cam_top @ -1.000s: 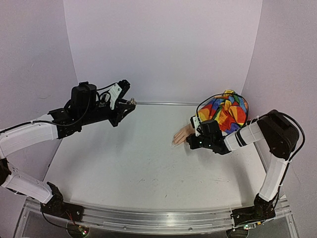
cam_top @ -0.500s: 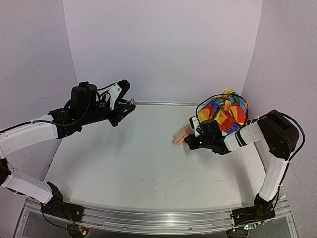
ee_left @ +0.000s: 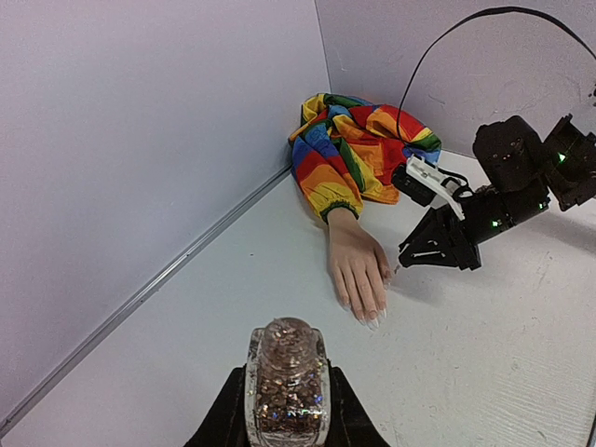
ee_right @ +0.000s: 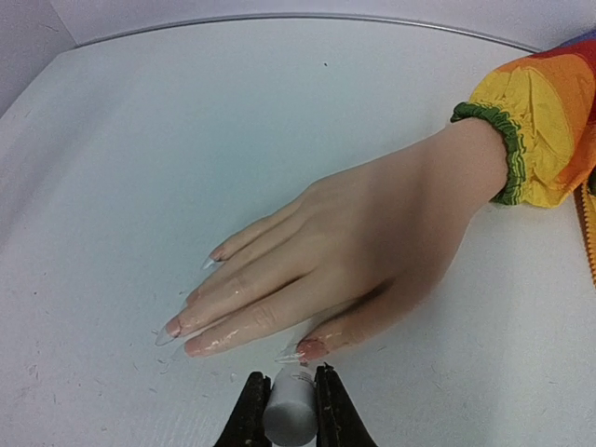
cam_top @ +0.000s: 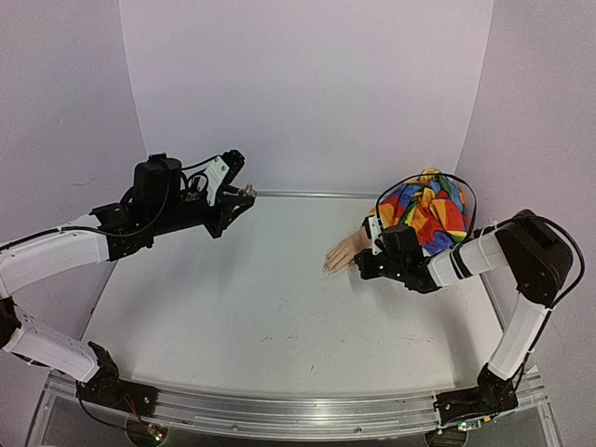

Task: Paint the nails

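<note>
From where I stand, the mannequin hand [ee_right: 363, 247] lies palm down on the white bench [cam_top: 261, 307], over on the right side towards the back. Its fingers point left across the surface. Its wrist runs into a rainbow sleeve [cam_top: 428, 209] that is bunched up in the far right corner against the wall. The nails [ee_right: 168, 332] are long, pale and almost clear, and their tips rest on or just above the bench.

The right end effector [ee_right: 291, 410] sits low, just beside the thumb side of the mannequin hand. Its fingers are clamped on a small white cylinder [ee_right: 291, 417], whose top end comes right up under the thumb nail. I cannot tell whether it touches.

The left end effector [ee_left: 287, 419] hangs in the air at the far left of the bench, well apart from the mannequin hand. Its fingers are closed around a little clear glitter bottle [ee_left: 287, 377], held upright and packed with pinkish-brown sparkle. The bottle's open top faces up.
</note>
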Robot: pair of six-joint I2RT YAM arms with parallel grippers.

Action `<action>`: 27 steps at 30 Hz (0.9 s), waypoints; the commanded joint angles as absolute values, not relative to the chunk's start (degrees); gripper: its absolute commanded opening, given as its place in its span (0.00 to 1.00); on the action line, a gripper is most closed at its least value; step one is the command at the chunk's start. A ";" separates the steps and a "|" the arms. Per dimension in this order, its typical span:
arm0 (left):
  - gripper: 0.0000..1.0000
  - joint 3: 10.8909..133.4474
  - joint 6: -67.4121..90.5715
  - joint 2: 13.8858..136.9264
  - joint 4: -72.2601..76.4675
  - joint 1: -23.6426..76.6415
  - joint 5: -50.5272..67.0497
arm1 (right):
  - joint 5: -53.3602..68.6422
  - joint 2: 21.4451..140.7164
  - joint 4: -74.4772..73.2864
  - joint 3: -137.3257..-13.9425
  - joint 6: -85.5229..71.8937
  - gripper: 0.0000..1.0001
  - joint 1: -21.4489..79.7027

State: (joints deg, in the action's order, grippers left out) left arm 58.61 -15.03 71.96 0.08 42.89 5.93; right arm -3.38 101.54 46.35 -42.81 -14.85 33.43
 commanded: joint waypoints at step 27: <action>0.00 58.97 -15.81 70.22 3.32 42.54 5.81 | -4.57 105.39 46.35 -47.89 -13.05 0.00 33.66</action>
State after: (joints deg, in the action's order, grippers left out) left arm 58.61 -15.05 71.96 0.08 42.89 5.93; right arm -5.15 104.84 46.13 -45.34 -13.32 33.43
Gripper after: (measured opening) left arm 0.214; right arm 0.139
